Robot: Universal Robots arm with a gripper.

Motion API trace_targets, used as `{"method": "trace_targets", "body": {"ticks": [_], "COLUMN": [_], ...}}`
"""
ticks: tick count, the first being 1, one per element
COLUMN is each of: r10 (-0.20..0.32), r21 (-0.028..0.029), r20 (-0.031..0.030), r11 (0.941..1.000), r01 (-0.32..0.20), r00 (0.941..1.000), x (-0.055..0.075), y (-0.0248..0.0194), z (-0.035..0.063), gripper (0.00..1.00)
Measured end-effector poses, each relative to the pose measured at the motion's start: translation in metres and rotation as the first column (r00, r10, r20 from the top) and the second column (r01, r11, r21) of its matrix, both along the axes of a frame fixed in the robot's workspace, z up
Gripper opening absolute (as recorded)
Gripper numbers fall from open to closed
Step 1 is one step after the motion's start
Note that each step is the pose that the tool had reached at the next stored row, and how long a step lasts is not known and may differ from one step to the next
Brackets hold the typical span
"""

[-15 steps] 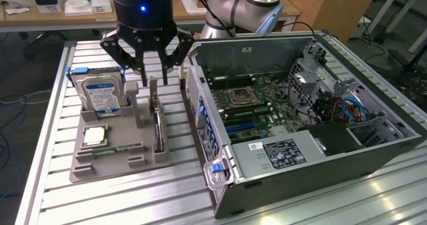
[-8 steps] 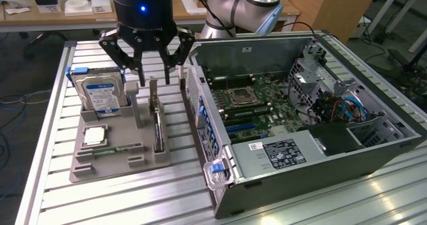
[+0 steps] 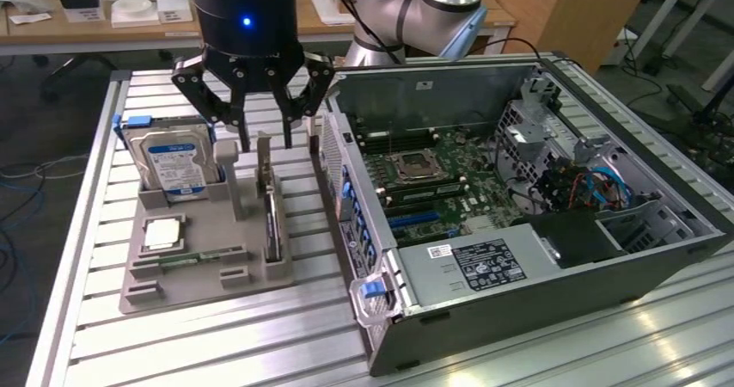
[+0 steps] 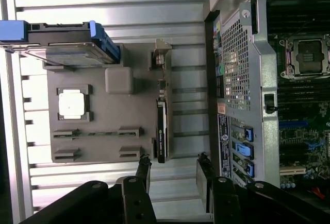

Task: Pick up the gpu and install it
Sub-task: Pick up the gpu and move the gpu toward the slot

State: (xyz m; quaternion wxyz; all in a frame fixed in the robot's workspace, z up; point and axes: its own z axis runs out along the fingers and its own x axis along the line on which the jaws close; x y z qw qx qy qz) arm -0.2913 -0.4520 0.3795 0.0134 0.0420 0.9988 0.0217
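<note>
Hovering vertically over upright gpu [image 3: 272, 219], fingers [image 3: 241, 120] apart

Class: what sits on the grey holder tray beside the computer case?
A blue-labelled hard drive upright, a processor chip, a memory stick and the gpu on edge. The gpu's lower edge is hidden in the tray.

Above the card: we see open air over the gpu [image 3: 272, 219], which stands on edge in the grey holder [image 3: 206, 275].
Exterior view's left: the hard drive [image 3: 172, 165] and a grey post [image 3: 226, 168] crowd it.
Exterior view's right: we find a narrow strip of bare surface [image 3: 315, 262], then the computer case [image 3: 344, 189] wall.
Fingers [image 4: 144, 168]: spread, with nothing between them.
</note>
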Motion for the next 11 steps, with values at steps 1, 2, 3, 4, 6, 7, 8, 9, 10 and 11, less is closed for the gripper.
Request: {"method": "trace_targets", "body": {"ticks": [1, 2, 3, 4, 6, 7, 8, 9, 10, 11], "r10": [0.000, 0.000, 0.000, 0.000, 0.000, 0.000, 0.000, 0.000, 0.000, 0.000], "r21": [0.0001, 0.0000, -0.0001, -0.0001, -0.0004, -0.0003, -0.0002, -0.0002, -0.0002, -0.0002], "r20": [0.0000, 0.0001, 0.0000, -0.0001, -0.0002, -0.0002, -0.0001, 0.0000, 0.0000, 0.0000], "r11": [1.0000, 1.0000, 1.0000, 1.0000, 1.0000, 1.0000, 1.0000, 1.0000, 1.0000, 1.0000], "r01": [0.000, 0.000, 0.000, 0.000, 0.000, 0.000, 0.000, 0.000, 0.000, 0.000], "r00": [1.0000, 1.0000, 1.0000, 1.0000, 1.0000, 1.0000, 1.0000, 1.0000, 1.0000, 1.0000], "x": [0.0000, 0.0000, 0.0000, 0.0000, 0.0000, 0.0000, 0.0000, 0.0000, 0.0000, 0.0000], "y": [0.0000, 0.0000, 0.0000, 0.0000, 0.0000, 0.0000, 0.0000, 0.0000, 0.0000, 0.0000], "z": [-0.0018, -0.0033, -0.0043, -0.0051, -0.0056, -0.0058, -0.0061, -0.0063, -0.0063, -0.0064], "gripper": [0.49, 0.49, 0.49, 0.49, 0.49, 0.49, 0.49, 0.49, 0.49, 0.49]}}
